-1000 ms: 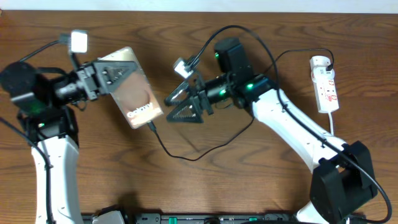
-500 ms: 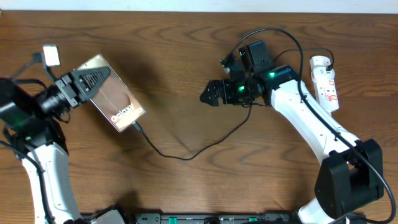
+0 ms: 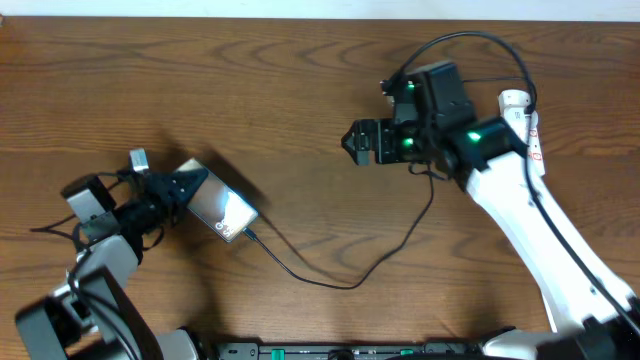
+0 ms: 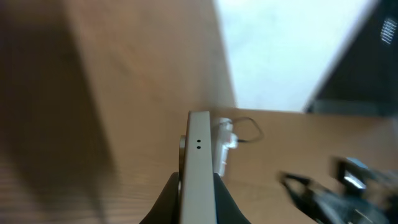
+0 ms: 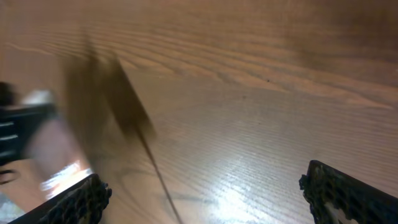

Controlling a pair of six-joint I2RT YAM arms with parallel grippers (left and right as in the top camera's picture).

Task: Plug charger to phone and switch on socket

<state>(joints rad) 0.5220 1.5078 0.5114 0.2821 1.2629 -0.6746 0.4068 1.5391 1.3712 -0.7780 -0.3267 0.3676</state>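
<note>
Brown wood-grain table, matte finish. Nearest the bases, at the near-left, the left gripper is clamped on the phone. The phone is lifted off the wood. Left wrist view has it edge-on: slim silvery rim, two small dots, dark fingers pinching both flat faces. Glossy face throws glare in the overhead view, so the lettering is unreadable. Plug tip meets the phone's short edge on the side away from the gripper. It looks seated but is too small to confirm. Charger, thin, black and limp, sags from there in a loose loop toward mid-table, then climbs to the right arm's wrist, where I lose it. Right gripper has its jaws spread wide and holds nothing. Right wrist view, heavily blurred, shows only bare wood between its textured black fingertips. Key relation: the socket, white hard plastic with a rounded end and red marks, lies far right, behind the right gripper, which points the opposite way, toward table centre. Strip's long axis runs near-to-far, mostly hidden under the right forearm. Right arm is by far the nearer; the left is well apart and occupied. My read: plugging is done and the switch step is left. The right wrist must swing round and press down with one fingertip.
</note>
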